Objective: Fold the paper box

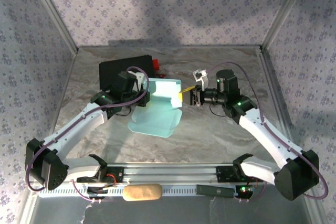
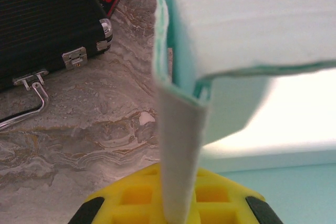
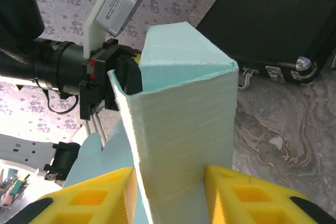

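While the near part of the paper box (image 1: 156,116) hangs above the surface (image 1: 220,135), its far end is stood up between both tools. Left tool (image 2: 176,205): yellow fingers (image 2: 134,198) pressed together on a thin upright flap, with a folded wall of the box seen just ahead. Right tool (image 3: 173,195): part open, an upright folded corner between its fingers. Black case (image 1: 123,69) is noted just beyond the left tool.

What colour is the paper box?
The paper box is pale blue-green, clearest in the right wrist view.
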{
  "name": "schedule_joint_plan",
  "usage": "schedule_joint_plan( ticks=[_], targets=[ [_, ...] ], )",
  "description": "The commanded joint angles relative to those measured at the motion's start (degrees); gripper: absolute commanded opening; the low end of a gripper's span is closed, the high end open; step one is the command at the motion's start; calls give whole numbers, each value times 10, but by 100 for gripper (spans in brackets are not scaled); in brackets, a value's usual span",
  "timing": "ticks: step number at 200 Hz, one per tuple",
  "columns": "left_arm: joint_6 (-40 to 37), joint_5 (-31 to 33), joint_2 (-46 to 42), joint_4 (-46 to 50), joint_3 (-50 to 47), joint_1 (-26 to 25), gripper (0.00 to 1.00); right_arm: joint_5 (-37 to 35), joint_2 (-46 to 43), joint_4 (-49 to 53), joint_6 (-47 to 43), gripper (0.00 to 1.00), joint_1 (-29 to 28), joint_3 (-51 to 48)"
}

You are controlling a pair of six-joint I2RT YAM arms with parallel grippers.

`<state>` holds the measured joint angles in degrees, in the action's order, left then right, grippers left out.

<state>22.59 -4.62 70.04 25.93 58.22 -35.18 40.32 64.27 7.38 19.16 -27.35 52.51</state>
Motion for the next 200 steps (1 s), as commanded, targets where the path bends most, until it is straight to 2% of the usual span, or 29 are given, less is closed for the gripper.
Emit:
schedule_joint_plan(
  ticks=[1, 80, 119, 162, 200],
  targets=[
    [7, 13, -15, 4, 10, -16, 0, -41, 15, 33, -25, 39, -14, 32],
    [9, 60, -10, 15, 22, -54, 0, -268, 51, 118, -54, 40, -84, 87],
    [10, 68, -5, 16, 27, -65, 0, -338, 78, 126, -53, 30, -113, 104],
    [11, 74, -1, 17, 31, -74, 0, -458, 110, 147, -23, 24, -151, 130],
    [11, 81, 7, 18, 34, -81, 0, -560, 140, 176, -1, 12, -186, 153]
  ],
)
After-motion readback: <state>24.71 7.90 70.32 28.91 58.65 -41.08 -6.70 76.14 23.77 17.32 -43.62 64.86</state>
